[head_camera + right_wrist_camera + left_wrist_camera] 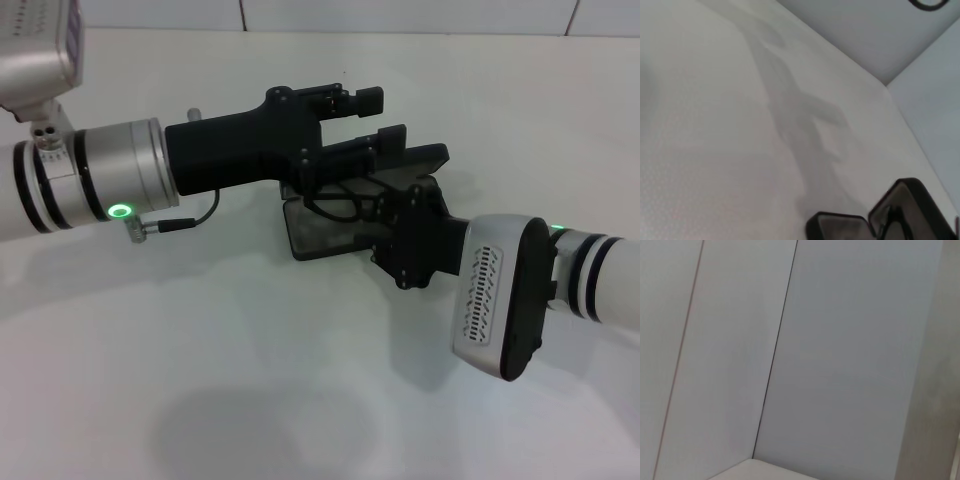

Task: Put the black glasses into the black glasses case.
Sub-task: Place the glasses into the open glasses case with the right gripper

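Note:
The black glasses case [312,238] lies open on the white table, its grey lining showing and its lid [428,157] raised at the far side. The thin black glasses [340,209] show partly over the open case, between the two grippers. My left gripper [379,117] reaches in from the left above the case, open and empty. My right gripper [385,212] comes from the right, low over the case at the glasses, and hides much of them. The right wrist view shows the open case [900,210] at its edge. The left wrist view shows only walls and a corner of the table.
The white table [250,380] spreads around the case, with a tiled wall [400,12] behind it. A thin cable [195,220] hangs from the left wrist near the case's left side.

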Motion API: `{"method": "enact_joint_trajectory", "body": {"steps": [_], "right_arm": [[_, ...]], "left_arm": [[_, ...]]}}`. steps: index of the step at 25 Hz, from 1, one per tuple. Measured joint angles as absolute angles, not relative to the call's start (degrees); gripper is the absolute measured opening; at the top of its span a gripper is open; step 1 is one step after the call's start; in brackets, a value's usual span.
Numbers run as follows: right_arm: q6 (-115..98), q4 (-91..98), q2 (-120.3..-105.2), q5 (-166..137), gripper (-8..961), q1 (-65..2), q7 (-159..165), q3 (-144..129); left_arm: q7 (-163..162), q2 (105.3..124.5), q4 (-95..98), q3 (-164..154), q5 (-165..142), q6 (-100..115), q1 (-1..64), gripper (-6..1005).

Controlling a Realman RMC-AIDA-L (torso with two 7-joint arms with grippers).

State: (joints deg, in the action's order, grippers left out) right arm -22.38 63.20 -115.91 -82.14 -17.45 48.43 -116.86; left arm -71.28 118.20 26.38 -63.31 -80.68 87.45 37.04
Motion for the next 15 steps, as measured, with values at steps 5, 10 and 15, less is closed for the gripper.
{"method": "enact_joint_trajectory", "body": {"steps": [5,10,15], "right_arm": [[-24.1,64.2,-115.76,-82.2,228,-16.5,48.4,-116.6],[-29.0,68.0,-115.71,-82.1,228,-13.7,48.4,-112.8],[-28.2,66.5,-115.88,-80.8,229,-15.7,48.4,-111.5]], "left_arm": [[-71.3,118.11,26.5,-63.4,-80.7,87.4,37.0,564],[-71.0,118.07,26.3,-63.5,-80.7,87.4,36.9,564],[-71.1,118.29,26.5,-63.5,-80.7,87.4,37.7,564]]}}
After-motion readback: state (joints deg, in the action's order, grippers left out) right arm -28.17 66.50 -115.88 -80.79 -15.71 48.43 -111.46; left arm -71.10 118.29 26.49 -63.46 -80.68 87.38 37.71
